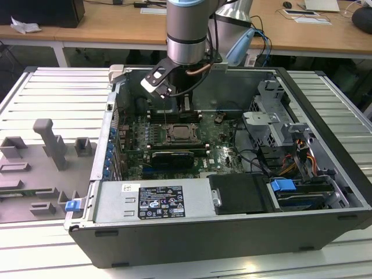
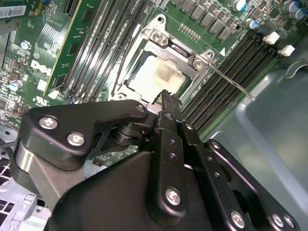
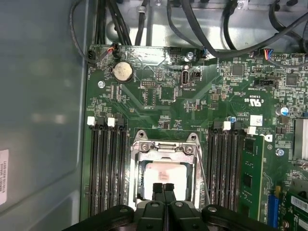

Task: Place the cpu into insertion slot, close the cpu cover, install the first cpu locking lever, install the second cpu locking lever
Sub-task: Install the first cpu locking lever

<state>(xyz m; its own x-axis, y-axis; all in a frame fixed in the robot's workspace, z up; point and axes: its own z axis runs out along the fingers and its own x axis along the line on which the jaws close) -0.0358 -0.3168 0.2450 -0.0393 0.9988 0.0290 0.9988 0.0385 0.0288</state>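
Exterior view: we noted the gripper (image 1: 186, 106) low inside the open dark metal computer case (image 1: 232, 232), over the green motherboard (image 1: 221, 154). Its fingers were hard to make out here.

Second wrist view: matte black fingers (image 2: 169, 113) were pressed together with nothing between them. Their tips sat just at the edge of the cpu (image 2: 156, 77), a flat pale-grey square. The silver cpu cover (image 2: 159, 38) framed it. A thin wire locking lever (image 2: 231, 83) slanted out over the memory slots (image 2: 240, 55).

First wrist view: the cpu lay in the insertion slot (image 3: 139, 180), and the fingertips hid its near edge.
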